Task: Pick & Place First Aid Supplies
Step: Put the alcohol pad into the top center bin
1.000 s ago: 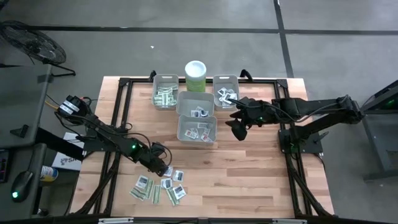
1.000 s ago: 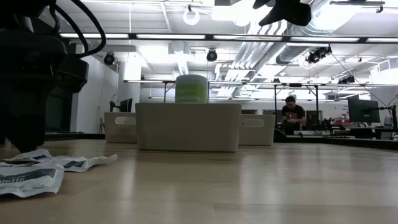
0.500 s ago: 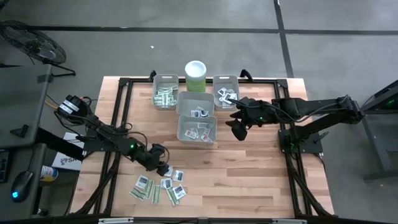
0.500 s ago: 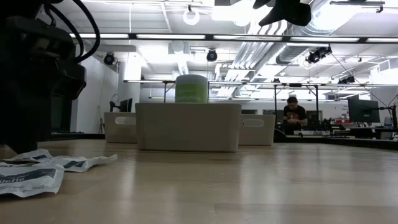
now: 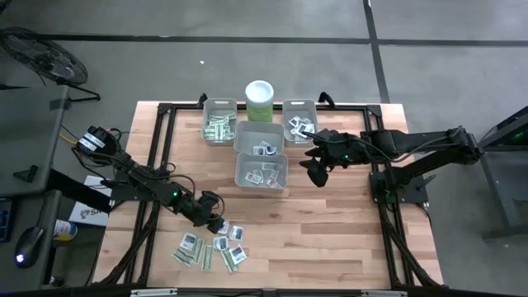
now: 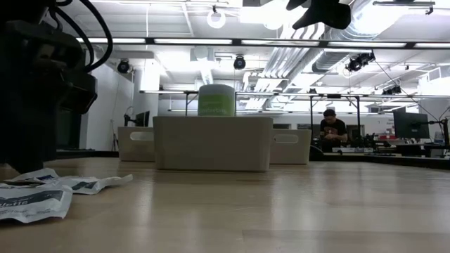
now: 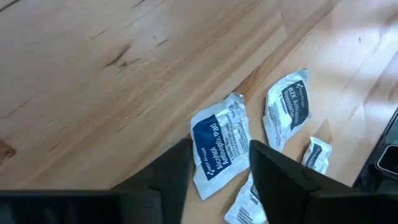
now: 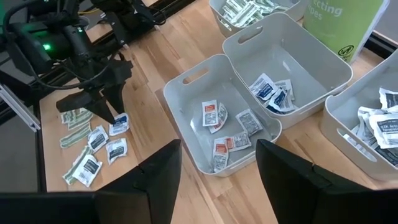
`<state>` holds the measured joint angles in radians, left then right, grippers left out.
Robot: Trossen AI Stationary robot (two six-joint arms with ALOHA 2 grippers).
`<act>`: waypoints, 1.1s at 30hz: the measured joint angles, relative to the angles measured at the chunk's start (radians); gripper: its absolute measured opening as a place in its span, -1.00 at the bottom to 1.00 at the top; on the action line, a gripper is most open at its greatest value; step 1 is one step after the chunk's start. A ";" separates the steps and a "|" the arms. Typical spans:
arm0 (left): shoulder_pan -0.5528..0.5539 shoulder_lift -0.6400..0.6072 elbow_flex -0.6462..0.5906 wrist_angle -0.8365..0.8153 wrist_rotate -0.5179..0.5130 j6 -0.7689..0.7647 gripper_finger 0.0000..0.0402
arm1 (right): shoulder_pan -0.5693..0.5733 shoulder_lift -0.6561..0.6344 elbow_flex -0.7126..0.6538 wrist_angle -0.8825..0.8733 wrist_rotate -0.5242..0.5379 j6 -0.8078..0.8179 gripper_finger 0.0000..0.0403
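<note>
Item, left: our left pincer (image 7: 217, 171) hangs low over the loose packets (image 5: 210, 247) at the near left of the worktop (image 5: 330, 239), fingers spread to either side of a blue-and-white wipe packet (image 7: 217, 149) and not yet grasping it. We judge these packets feather-light, thin, soft and crinkly, slick enough to skid on the wood; best pinched across the short width, near the middle. Item, centre: grey bins (image 5: 261, 169) already holding sorted packets. Item, right: our right pincer (image 5: 315, 172) waits released, raised just beside the bins, holding nothing.
</note>
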<state>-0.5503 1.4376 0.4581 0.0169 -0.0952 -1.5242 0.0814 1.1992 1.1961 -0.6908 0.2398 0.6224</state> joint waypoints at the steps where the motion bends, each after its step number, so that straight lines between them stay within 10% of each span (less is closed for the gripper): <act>1: 0.000 0.000 0.000 0.001 0.000 0.000 -0.21 | 0.000 0.000 0.000 0.000 0.000 -0.002 -0.01; 13: -0.001 0.002 -0.002 -0.001 -0.044 -0.052 -0.97 | 0.000 0.000 0.000 0.000 -0.012 -0.028 0.00; 33: 0.000 -0.147 0.115 -0.058 -0.265 0.064 -1.00 | -0.005 -0.041 0.001 -0.033 -0.037 -0.084 -0.01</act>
<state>-0.5499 1.2907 0.5728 -0.0410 -0.3604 -1.4597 0.0765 1.1586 1.1969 -0.7241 0.2029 0.5388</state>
